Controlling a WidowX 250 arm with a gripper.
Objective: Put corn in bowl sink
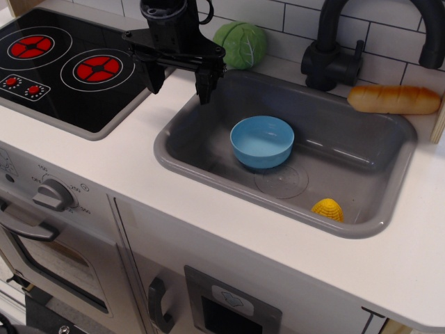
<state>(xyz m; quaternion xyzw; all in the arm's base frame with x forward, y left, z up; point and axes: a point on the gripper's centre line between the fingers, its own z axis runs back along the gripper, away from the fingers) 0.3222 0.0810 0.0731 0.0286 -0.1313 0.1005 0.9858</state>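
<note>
The yellow corn [327, 209] lies on the floor of the grey sink [174, 156], in its front right corner. The light blue bowl [262, 142] stands upright and empty in the middle of the sink, left of and behind the corn. My black gripper [179, 82] hangs over the sink's back left corner, above the counter edge. Its two fingers point down, spread apart with nothing between them. It is well left of the bowl and far from the corn.
A green cabbage ball [240, 44] sits on the counter behind the sink. A tan bread loaf [393, 99] lies at the sink's back right rim. The black faucet [334, 49] stands behind the sink. A toy stove [62, 69] is at the left.
</note>
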